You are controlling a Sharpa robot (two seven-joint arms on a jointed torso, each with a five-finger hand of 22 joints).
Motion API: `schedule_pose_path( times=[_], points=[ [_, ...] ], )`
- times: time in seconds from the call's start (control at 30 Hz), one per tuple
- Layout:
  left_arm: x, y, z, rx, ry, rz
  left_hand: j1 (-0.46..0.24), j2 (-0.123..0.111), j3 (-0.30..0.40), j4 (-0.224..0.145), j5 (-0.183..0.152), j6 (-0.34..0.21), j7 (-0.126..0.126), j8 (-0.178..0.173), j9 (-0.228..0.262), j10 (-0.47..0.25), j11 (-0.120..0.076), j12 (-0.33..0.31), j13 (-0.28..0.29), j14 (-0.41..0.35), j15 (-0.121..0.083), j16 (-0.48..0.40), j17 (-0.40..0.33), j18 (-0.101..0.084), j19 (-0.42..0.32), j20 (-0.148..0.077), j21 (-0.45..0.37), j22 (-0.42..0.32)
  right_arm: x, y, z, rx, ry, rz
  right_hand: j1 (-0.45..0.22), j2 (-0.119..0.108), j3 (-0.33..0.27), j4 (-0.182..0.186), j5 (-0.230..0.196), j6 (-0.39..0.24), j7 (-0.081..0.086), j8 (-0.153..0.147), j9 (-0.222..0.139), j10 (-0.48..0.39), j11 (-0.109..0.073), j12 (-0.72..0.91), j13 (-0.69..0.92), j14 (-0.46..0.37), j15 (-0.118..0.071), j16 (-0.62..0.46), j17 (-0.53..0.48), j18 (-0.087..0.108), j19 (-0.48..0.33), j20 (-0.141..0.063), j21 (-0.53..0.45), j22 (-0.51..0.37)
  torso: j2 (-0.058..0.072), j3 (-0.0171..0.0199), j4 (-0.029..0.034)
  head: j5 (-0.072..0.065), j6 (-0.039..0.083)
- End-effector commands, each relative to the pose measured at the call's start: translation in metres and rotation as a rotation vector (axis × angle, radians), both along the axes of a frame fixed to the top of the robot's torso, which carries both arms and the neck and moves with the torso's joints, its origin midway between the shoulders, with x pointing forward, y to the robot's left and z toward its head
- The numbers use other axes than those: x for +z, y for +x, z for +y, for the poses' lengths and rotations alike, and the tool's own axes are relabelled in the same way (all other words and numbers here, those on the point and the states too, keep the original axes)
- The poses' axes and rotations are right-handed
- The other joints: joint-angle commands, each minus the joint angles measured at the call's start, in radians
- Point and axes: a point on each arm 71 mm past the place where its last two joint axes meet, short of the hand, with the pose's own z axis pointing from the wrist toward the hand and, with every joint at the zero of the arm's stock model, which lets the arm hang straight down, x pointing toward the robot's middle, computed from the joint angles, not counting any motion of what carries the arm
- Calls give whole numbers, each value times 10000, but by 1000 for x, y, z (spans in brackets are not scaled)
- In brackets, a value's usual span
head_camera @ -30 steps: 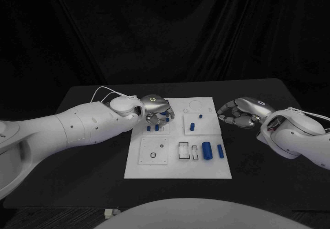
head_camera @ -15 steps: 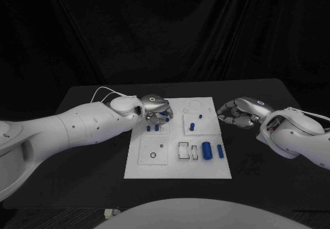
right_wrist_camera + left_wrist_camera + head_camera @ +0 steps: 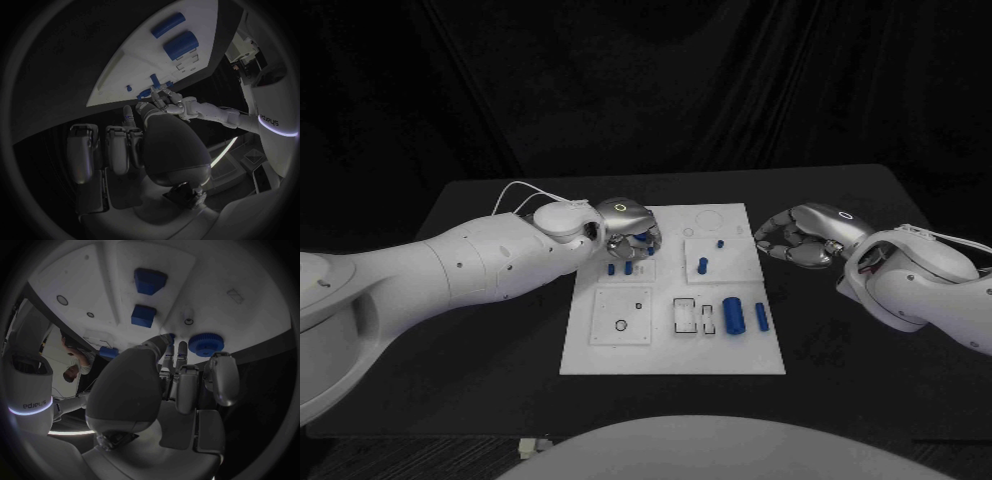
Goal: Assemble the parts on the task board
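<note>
Your left hand (image 3: 626, 226) sits over the flat white rectangular task board (image 3: 672, 355) at its eleven o'clock corner, fingers curled down beside small blue plastic parts (image 3: 620, 267); whether it grips one, you cannot tell. Your right hand (image 3: 802, 235) hangs clenched, holding nothing, just off the board's two o'clock edge.

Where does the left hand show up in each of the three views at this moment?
Head view: the left hand sits over the far left corner of the task board, above small blue parts.
Left wrist view: the left hand rises through the circle's middle.
Right wrist view: the left hand is small, near the board's edge.
Shared landmark: the white task board.
</note>
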Motion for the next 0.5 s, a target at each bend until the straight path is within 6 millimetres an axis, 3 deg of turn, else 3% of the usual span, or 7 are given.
schedule_pose_path(
  times=[0.03,0.5],
  points=[
    [-1,-1,-4,-219,-67,1,-75,2,78,-15,-72,138,-1,67,-15,114,-27,-47,-30,68,-90,-27,210,-7,9,-22,-73,1733,-1,0,0,-28,-39,42,41,-59,40,-4,60,46,2,59,3,1048,4,25,2633,878,41,-56,1965,-5,761,66,-53,2431,-4,3,-2,15,2],
    [-6,-1,-4,-229,-36,66,-95,0,162,-129,-134,309,84,122,-31,418,-110,-64,-81,58,-150,-40,170,-2,-3,-73,-102,1728,-1,0,0,-47,-45,40,47,-69,50,-15,62,41,4,52,-2,1048,4,25,2633,874,41,-66,1947,2,748,65,-77,2422,-3,2,-1,12,2]
  ],
)
